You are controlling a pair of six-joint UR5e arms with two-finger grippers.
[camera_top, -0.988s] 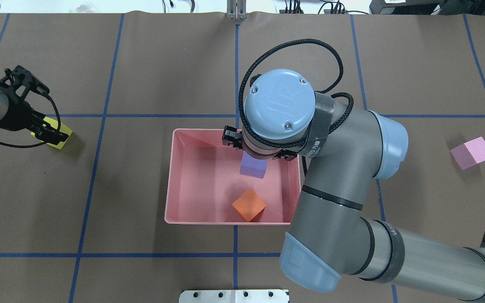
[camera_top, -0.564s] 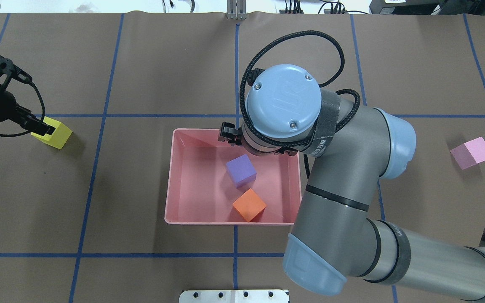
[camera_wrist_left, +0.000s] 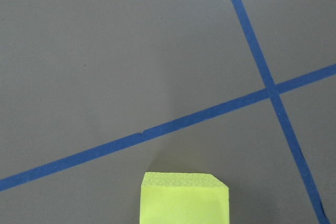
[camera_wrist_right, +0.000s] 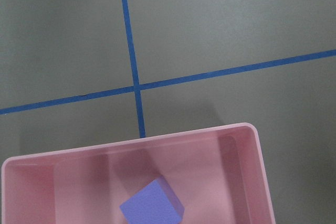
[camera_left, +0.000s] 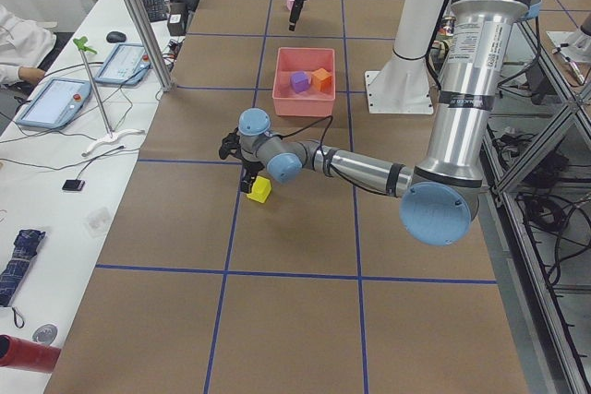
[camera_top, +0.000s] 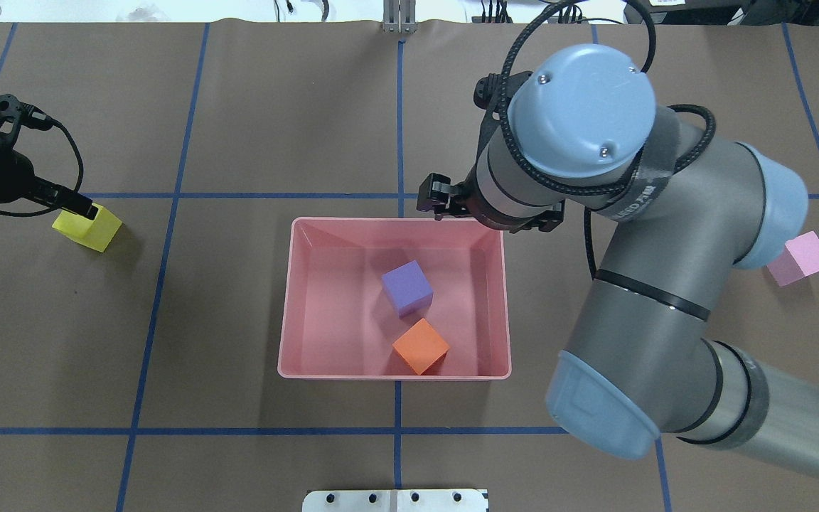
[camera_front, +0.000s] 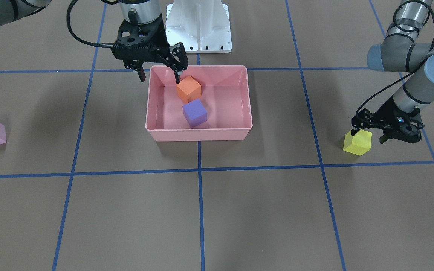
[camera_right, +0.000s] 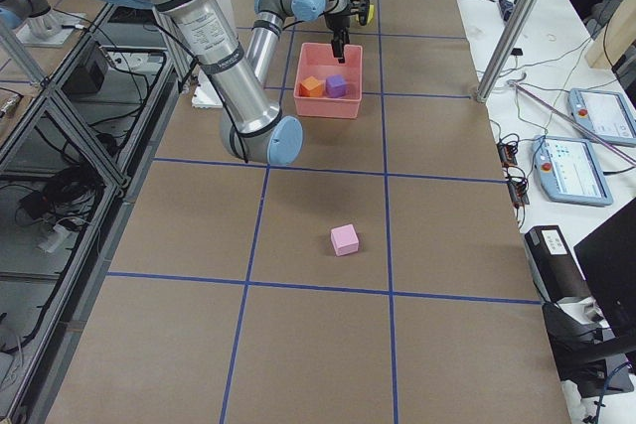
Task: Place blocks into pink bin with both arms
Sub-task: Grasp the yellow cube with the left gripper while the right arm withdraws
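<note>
The pink bin stands at mid-table and holds the purple cube and the orange cube. My right gripper is open and empty, raised over the bin. Its wrist view shows the purple cube below. The yellow cube lies on the table at the left. My left gripper is open, just beside and above the yellow cube, with one finger at its top edge. The light pink cube lies alone far right, partly behind the right arm.
The white base pedestal stands behind the bin on the robot's side. A metal plate sits at the table's near edge. Blue tape lines grid the brown mat. Operator desks with tablets line the far side.
The purple cube left my right gripper and now rests in the bin. The right arm rose and swung away to the right. My left gripper turned and shifted a little beside the yellow cube.
</note>
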